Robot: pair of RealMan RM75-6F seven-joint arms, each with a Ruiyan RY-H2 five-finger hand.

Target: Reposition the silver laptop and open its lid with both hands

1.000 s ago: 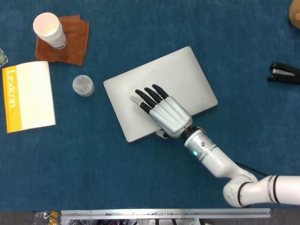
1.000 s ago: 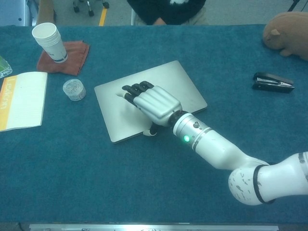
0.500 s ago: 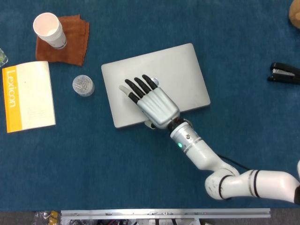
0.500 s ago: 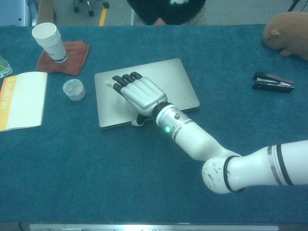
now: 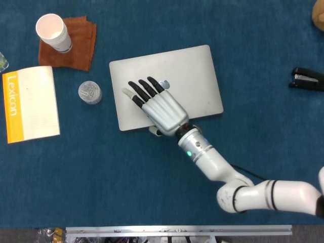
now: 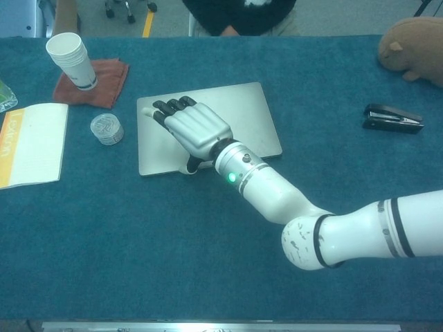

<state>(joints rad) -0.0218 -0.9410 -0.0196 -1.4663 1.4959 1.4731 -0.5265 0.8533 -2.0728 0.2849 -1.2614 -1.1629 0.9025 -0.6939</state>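
Note:
The silver laptop (image 5: 190,76) lies closed on the blue table, nearly square to the front edge, and shows in the chest view too (image 6: 239,114). My right hand (image 5: 156,105) lies flat on the left half of its lid, fingers spread and pointing toward the far-left corner. The thumb hooks over the laptop's front edge. In the chest view the right hand (image 6: 194,128) presses down on the lid the same way. The left hand appears in neither view.
A paper cup (image 5: 52,31) stands on a brown cloth (image 5: 81,48) at the far left. A yellow-and-white book (image 5: 31,104) and a small clear jar (image 5: 89,92) lie left of the laptop. A black stapler (image 5: 308,79) and a plush toy (image 6: 412,48) sit at the right.
With my right hand pressing on the lid, the laptop has turned from a skewed pose to nearly square and slid left and away. The arm has swung left with it.

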